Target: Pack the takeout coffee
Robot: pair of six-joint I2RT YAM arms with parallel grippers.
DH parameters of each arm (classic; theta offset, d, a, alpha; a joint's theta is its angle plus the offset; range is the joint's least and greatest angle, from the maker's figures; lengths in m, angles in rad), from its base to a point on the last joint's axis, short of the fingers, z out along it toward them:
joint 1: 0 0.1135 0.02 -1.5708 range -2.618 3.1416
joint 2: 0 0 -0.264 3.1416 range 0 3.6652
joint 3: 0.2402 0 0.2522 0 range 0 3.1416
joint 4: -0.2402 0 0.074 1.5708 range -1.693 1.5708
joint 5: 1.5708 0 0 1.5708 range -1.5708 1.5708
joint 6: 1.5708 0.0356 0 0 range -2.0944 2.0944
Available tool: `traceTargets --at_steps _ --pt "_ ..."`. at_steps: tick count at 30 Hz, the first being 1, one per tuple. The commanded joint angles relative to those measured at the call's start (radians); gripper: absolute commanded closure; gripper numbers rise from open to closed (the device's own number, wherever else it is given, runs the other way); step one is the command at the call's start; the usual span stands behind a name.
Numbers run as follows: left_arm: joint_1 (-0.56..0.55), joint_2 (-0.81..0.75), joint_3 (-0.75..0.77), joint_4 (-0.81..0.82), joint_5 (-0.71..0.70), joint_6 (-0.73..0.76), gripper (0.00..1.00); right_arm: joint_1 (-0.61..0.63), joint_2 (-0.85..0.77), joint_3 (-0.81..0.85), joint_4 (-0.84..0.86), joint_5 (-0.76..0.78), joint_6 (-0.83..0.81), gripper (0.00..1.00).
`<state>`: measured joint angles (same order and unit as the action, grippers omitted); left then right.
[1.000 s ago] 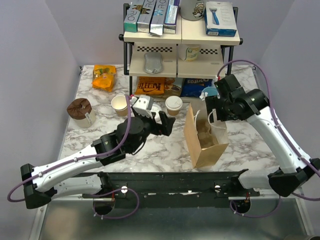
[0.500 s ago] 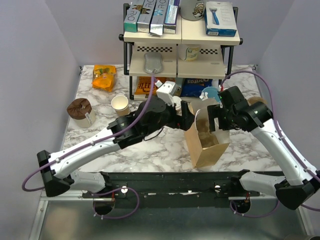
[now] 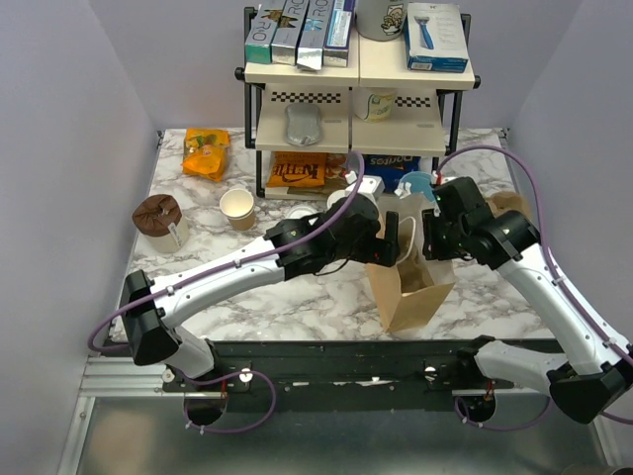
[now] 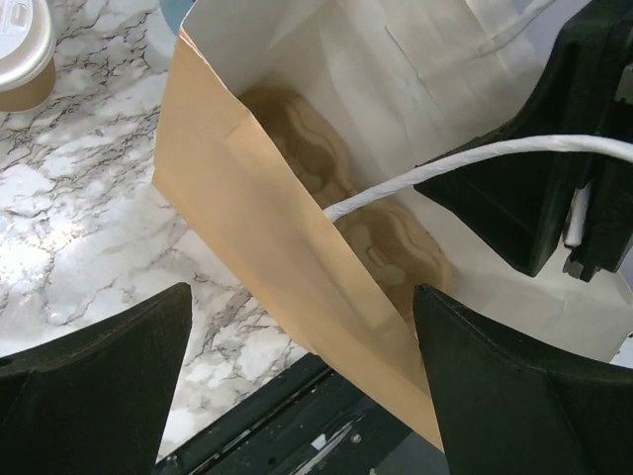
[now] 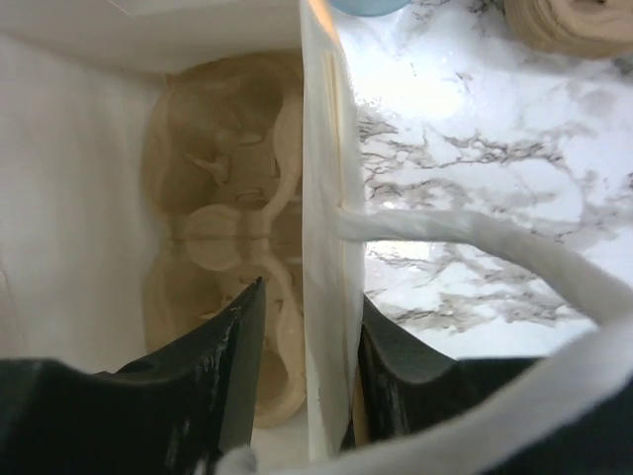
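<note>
My left gripper (image 4: 307, 388) hung wide open over the near wall of the brown paper bag (image 4: 259, 233). 1 finger was out over the marble table (image 4: 89, 228) and the other over the bag's mouth. The paper edge ran between them and, as far as I could see, touched neither. It held nothing.

The takeout coffee (image 4: 18, 45) stood upright on the table outside the bag, off past its far corner, white lid on (only a slice of it showed at the edge of my left wrist view).

My right gripper (image 5: 309, 292) straddled the opposite wall of the bag from above, 1 finger inside and 1 outside, set narrow. The outer finger lay against the paper, but a sliver of gap showed beside the inner one. I could not tell whether I was pinching the wall or only bracketing it. A white cord handle (image 5: 465, 242) arched across beside those fingers.

A molded pulp cup tray (image 5: 213, 233) lay at the bottom of the bag, wells up. From overhead the bag stood upright and open. The light-blue cup (image 3: 416, 184) stood just behind it, and a lidless tan cup (image 3: 237, 208) was well off to the left.
</note>
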<state>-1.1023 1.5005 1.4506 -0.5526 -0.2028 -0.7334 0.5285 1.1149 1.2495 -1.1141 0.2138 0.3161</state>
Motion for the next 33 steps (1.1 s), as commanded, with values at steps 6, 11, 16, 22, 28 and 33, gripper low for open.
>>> traceTargets --at_steps 6,11,16,22,28,33 --pt "-0.016 0.104 0.114 -0.131 -0.064 -0.024 0.01 -0.001 -0.032 -0.036 0.054 -0.076 -0.045 0.59" --pt "-0.030 0.204 0.195 -0.257 -0.186 -0.024 0.03 -0.001 -0.020 -0.050 0.053 -0.007 -0.043 0.59" --pt "-0.045 0.205 0.214 -0.337 -0.260 -0.029 0.34 -0.002 -0.009 -0.051 0.037 0.134 -0.005 0.66" --pt "-0.045 0.188 0.214 -0.437 -0.368 -0.047 0.72 -0.001 0.026 -0.035 -0.049 0.372 0.060 0.76" --pt "-0.045 0.191 0.295 -0.537 -0.455 -0.009 0.92 -0.001 0.056 0.027 -0.099 0.412 0.066 0.78" --pt "-0.045 0.198 0.359 -0.621 -0.491 0.035 0.95 -0.001 0.072 0.053 -0.130 0.421 0.051 0.79"
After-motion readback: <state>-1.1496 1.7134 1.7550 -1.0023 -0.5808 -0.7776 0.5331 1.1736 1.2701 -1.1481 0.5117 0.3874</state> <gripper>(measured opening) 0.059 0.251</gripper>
